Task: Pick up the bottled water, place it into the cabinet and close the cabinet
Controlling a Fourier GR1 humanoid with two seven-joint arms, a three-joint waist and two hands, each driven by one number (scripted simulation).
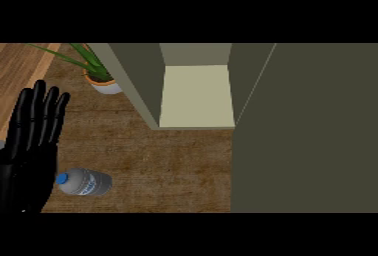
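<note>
- Resting at the view's left edge, the left hand [33, 150] shows its palm side with fingers straight and pointing up, released and grasping nothing.
- Just right of that hand's lower part, the bottled water [85, 182] stands upright on the brown counter [170, 160], its blue cap on top; whether cap and hand touch cannot be told.
- Up near the top, a potted plant [102, 80] with long green leaves stands in a pale pot, just beside the cabinet's left wall.
- The cabinet [196, 95] stands open in the middle, its light shelf floor bare and its olive side walls framing the opening, well apart from the bottle.
- The cabinet door [310, 130], a broad dark olive panel, fills the right side from top to bottom.
- The right hand does not show in this view.
</note>
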